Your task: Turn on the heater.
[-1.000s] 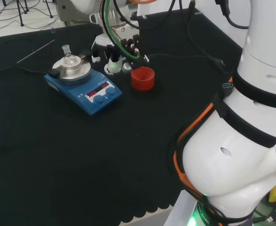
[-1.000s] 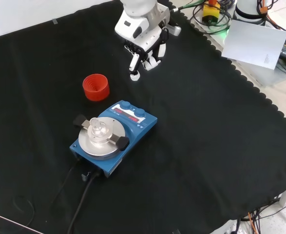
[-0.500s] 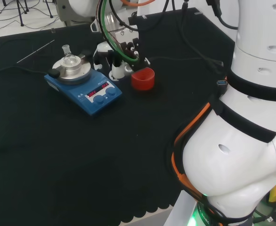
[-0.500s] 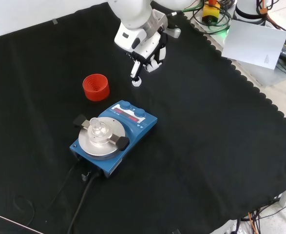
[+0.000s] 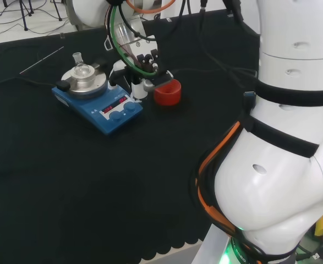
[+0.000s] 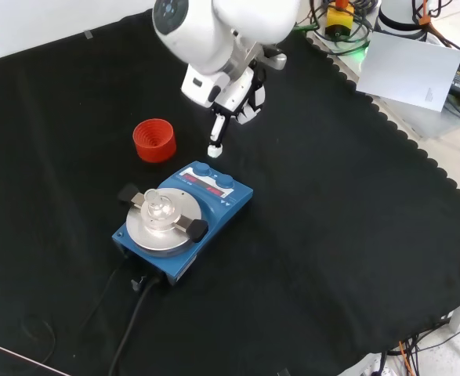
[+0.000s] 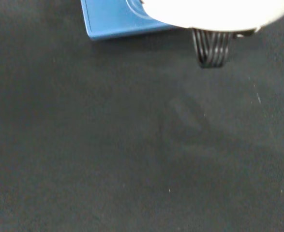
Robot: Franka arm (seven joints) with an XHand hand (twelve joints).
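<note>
- Task item: the blue, flat-bodied heater with a round silver top plate stands near the middle of the black cloth in the front view, its power cable running off toward the lower edge of that view. A small clear glass flask sits clamped on the plate.
- Controls: two blue knobs and a red-lit display strip occupy the heater's front panel, the side facing the arm.
- Hand: the black and white robot hand hangs just above and beyond the knob edge in the front view. One white-tipped finger is extended straight down toward the panel while the others are curled in; it grasps nothing. No contact with either knob is evident.
- Nearby item: a red ribbed ring stand stands on the cloth close beside the heater, apart from both heater and hand.
- Progress, as a judgement: the approach is largely made; pressing or turning the control remains wholly outstanding.
- Change from one second ago: the hand has travelled from farther back on the cloth toward the heater, the fingertip now near the knobs. Heater, flask and red stand are unmoved.
- Wrist view: a corner of the blue heater casing is in sight over bare cloth.
</note>
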